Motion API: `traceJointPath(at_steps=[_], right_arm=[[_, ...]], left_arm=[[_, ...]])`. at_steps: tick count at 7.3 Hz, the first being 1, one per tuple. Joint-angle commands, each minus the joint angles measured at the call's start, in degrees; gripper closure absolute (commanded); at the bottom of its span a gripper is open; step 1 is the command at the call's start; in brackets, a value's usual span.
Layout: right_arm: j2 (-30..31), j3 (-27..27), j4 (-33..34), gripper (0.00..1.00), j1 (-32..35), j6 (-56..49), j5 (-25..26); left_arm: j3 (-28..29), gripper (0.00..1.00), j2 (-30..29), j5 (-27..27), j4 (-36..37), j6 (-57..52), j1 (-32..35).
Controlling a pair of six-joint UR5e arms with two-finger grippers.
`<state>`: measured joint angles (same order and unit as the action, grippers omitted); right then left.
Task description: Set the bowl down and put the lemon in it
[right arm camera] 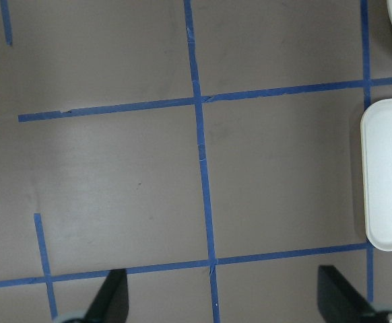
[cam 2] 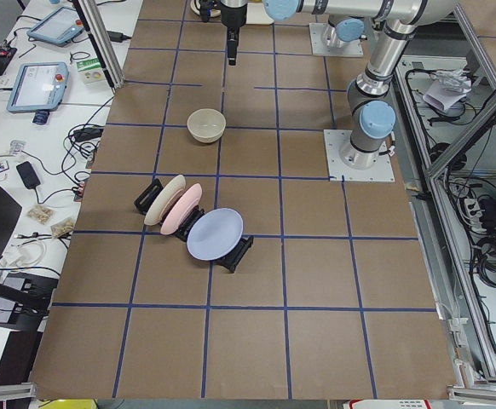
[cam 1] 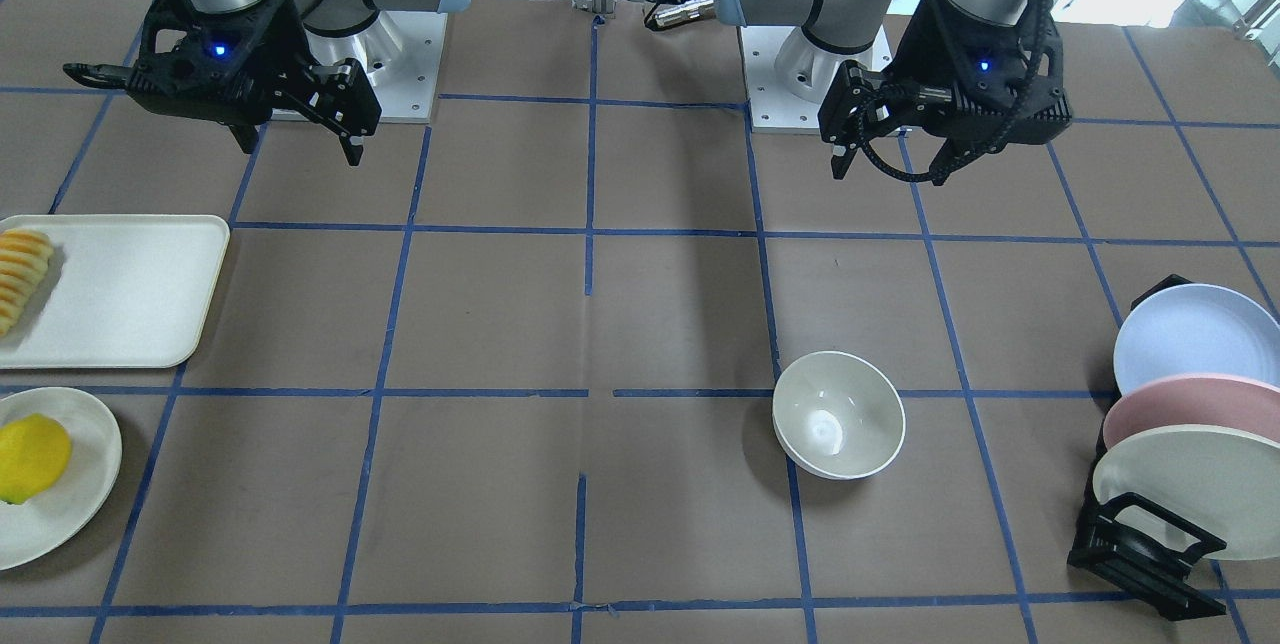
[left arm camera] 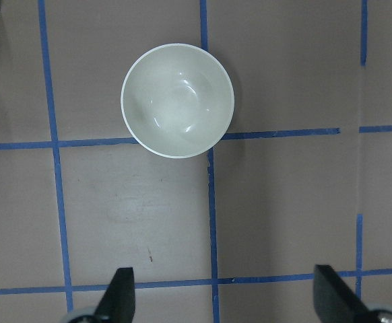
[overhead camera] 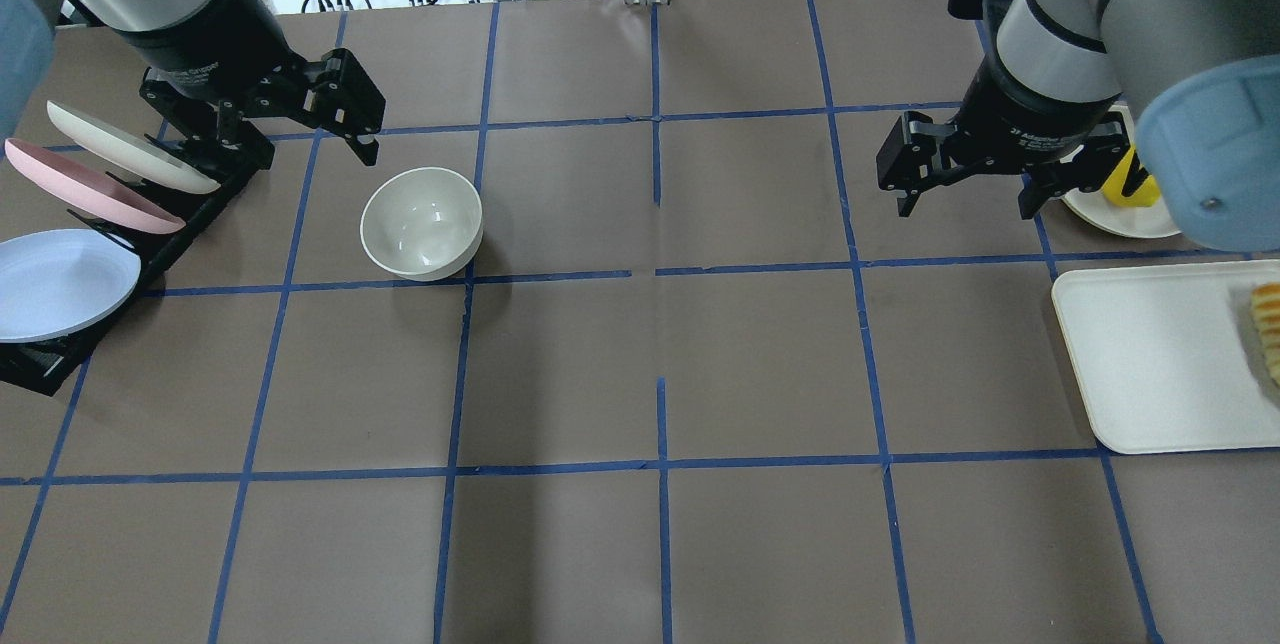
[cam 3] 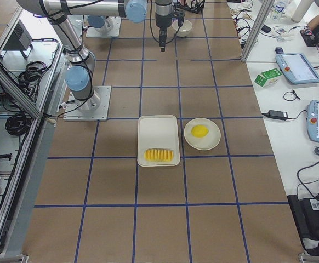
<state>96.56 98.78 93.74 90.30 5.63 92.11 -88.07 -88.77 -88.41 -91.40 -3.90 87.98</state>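
The off-white bowl (cam 1: 838,414) stands upright and empty on the table, on a blue tape line. It also shows in the overhead view (overhead camera: 421,223) and the left wrist view (left arm camera: 178,99). My left gripper (cam 1: 889,169) hangs open and empty above the table, on the robot's side of the bowl (overhead camera: 290,144). The yellow lemon (cam 1: 32,456) lies on a flat off-white plate (cam 1: 80,514) at the table's other end. In the overhead view the lemon (overhead camera: 1130,186) is partly hidden behind my right arm. My right gripper (cam 1: 298,150) (overhead camera: 967,207) is open and empty, raised, apart from the lemon.
A white tray (cam 1: 130,294) with a ridged bread roll lies beside the lemon's plate. A black rack (cam 1: 1140,554) holding blue, pink and off-white plates (cam 1: 1190,424) stands on my left side, close to the bowl.
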Motion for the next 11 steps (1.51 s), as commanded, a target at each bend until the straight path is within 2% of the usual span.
traceJointPath(at_steps=[1, 4, 6, 7, 8, 9, 11], right_arm=[[0.03, 0.09, 0.04, 0.00, 0.06, 0.17, 0.09], [-0.15, 0.00, 0.56, 0.00, -0.38, 0.09, 0.17], [-0.67, 0.09, 0.91, 0.00, -5.71, -2.53, -0.35], [-0.94, 0.18, 1.26, 0.00, -9.49, -7.86, 0.17], [-3.11, 0.62, 1.36, 0.00, -12.48, -9.91, 0.09], [-5.05, 0.53, 3.18, 0.00, -15.56, -13.85, 0.09], [-9.88, 0.18, 11.78, 0.00, -22.50, -24.46, 0.00]], left_arm=[[-0.09, 0.10, 0.00, -0.01, -0.09, 0.03, 0.00], [0.00, 0.08, 0.18, 0.08, -0.79, 0.74, 0.00], [-0.18, 0.04, -0.08, 0.08, -0.62, -0.05, -1.04], [0.09, 0.00, -1.56, 0.17, -0.10, 0.73, -1.14], [0.17, 0.00, -3.41, 0.17, -0.01, 0.39, -1.14], [0.96, 0.00, -4.38, -0.27, 0.00, 1.00, -1.14], [-0.26, 0.00, -8.59, 0.25, 0.00, 1.00, -1.23]])
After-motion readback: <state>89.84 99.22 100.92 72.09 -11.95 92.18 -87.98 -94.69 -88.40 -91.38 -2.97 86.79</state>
